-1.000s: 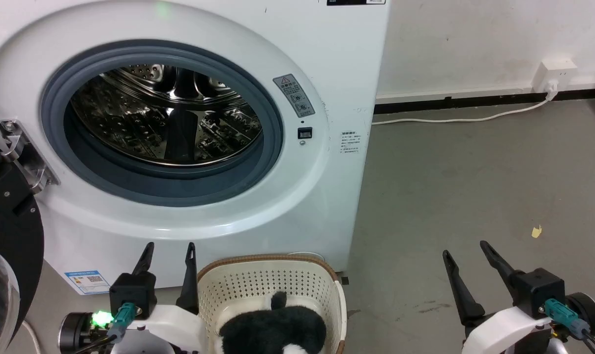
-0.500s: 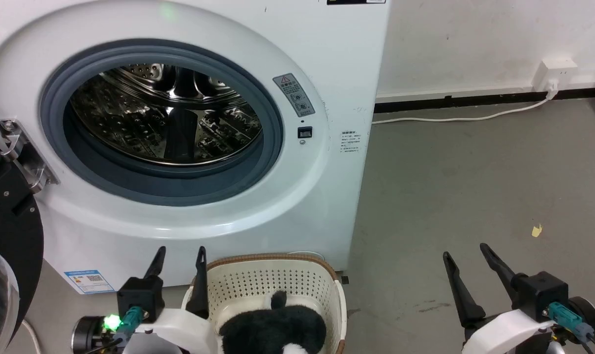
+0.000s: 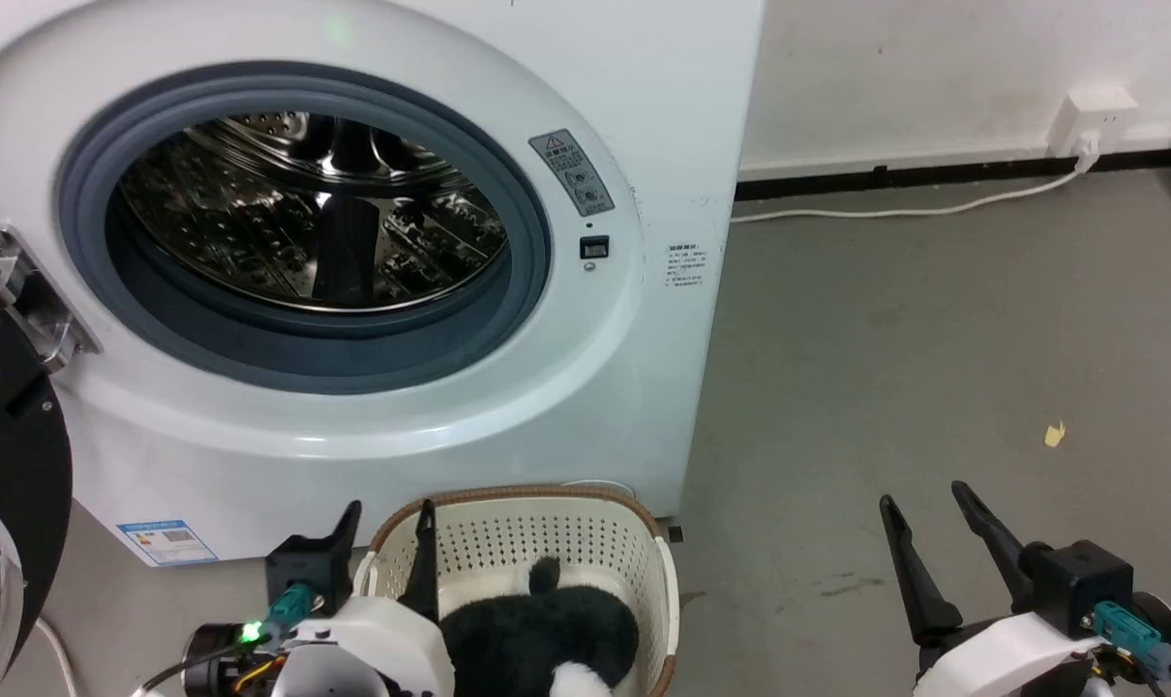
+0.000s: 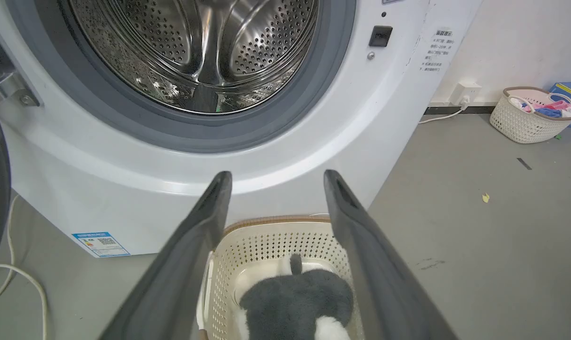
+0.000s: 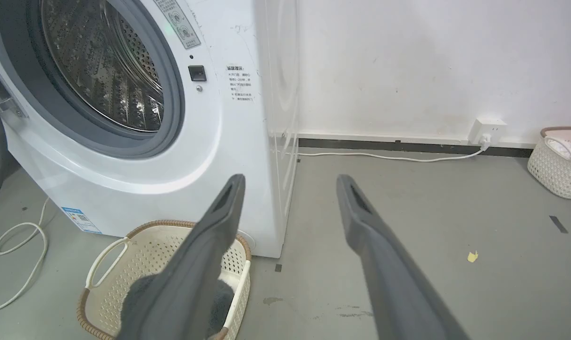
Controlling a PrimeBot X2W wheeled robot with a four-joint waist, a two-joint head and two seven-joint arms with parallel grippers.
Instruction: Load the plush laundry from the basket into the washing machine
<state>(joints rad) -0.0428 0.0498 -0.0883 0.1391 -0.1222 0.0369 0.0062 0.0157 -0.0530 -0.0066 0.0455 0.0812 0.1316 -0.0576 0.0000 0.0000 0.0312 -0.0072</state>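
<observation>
While the washing machine (image 3: 595, 387) stands with its round door (image 3: 5, 465) swung wide to the left, its steel drum (image 3: 305, 223) shows bare and shiny behind the grey seal (image 3: 285, 363). The basket (image 3: 547, 542) sits on the grey floor (image 3: 885, 339) just in front of the machine's lower right corner, below the door opening. The plush laundry (image 3: 537, 629) lies inside the basket, a black fluffy heap with a white patch at its near end and a small dark tip poking up toward the far wall.

The left gripper (image 3: 391, 505) is released and holds nothing, its two dark fingers spread apart. In the head view it hangs at the basket's left side, one finger crossing the left rim and the other outside it; whether either finger touches the rim cannot be told. In the left wrist view the plush laundry lies between the two fingers, below their line.

The right gripper (image 3: 922, 494) is also released and empty, fingers spread, over bare floor well to the right of the basket.

A white cable (image 3: 885, 210) runs along the floor from the machine to a wall socket (image 3: 1089, 111). A small yellow scrap (image 3: 1055, 434) lies on the floor. The left wrist view shows a second basket (image 4: 521, 127) with coloured clothes by the far wall.
</observation>
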